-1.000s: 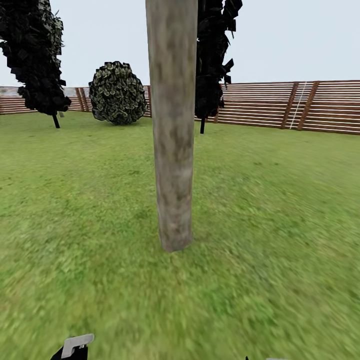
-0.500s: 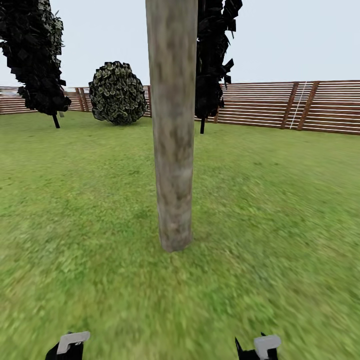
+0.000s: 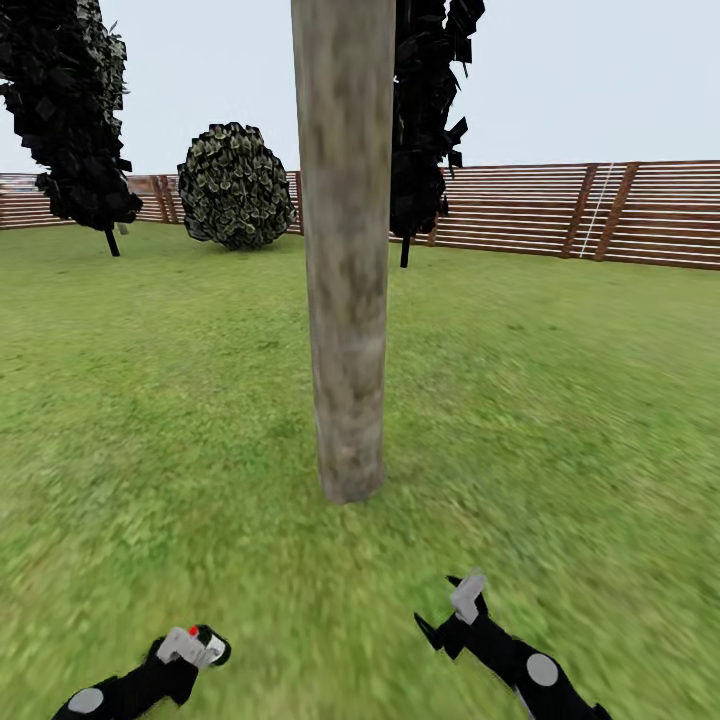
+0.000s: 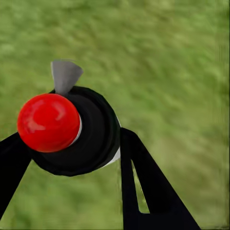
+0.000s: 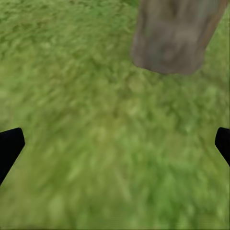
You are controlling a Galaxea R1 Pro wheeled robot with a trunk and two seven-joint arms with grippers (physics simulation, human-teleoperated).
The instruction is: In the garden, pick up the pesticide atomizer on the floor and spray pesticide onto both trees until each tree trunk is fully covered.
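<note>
Between left claw (image 4: 72,158) fingers: atomizer (image 4: 72,132); trunk (image 3: 345,250) ahead.

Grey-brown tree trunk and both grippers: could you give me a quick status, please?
Left gripper shut on red-capped black atomizer. Right gripper open, empty. Mottled grey-brown tree trunk straight ahead; green grass lawn between, nothing in the way.

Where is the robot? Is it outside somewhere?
Yes, it looks like a fenced garden. Green grass covers the ground, a brown slatted fence runs along the back, and a thick tree trunk stands right in front, with a round bush and dark trees behind.
</note>
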